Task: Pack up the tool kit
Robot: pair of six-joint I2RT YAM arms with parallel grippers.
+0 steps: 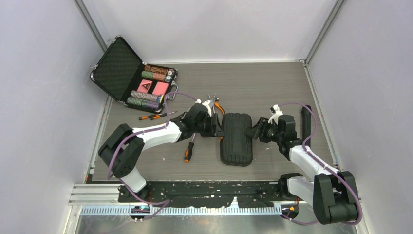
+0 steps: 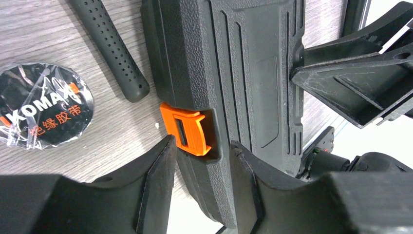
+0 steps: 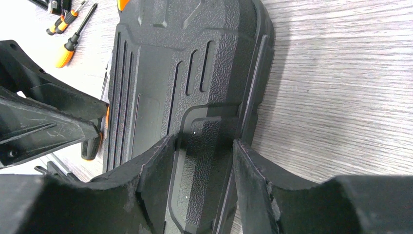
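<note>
Both arms reach inward to the black ribbed plastic case [image 1: 236,139]: left gripper [image 2: 201,142] straddles its orange latch [image 2: 187,129], right gripper [image 3: 203,141] the opposite edge; whether they clamp, I cannot tell.

**Item 1.** Round black roll [image 2: 41,105] in crinkled clear wrap, lying on the table [image 2: 112,141] near the tool kit [image 2: 234,73]. Across its face you can read "KOMAX" in white capitals, and beneath that four orange Chinese characters, 绝缘胶带.

**Item 2.** Red cards [image 1: 152,87] in the briefcase [image 1: 117,68]. One carries a dark triangular mark, too small for you to read.
</note>
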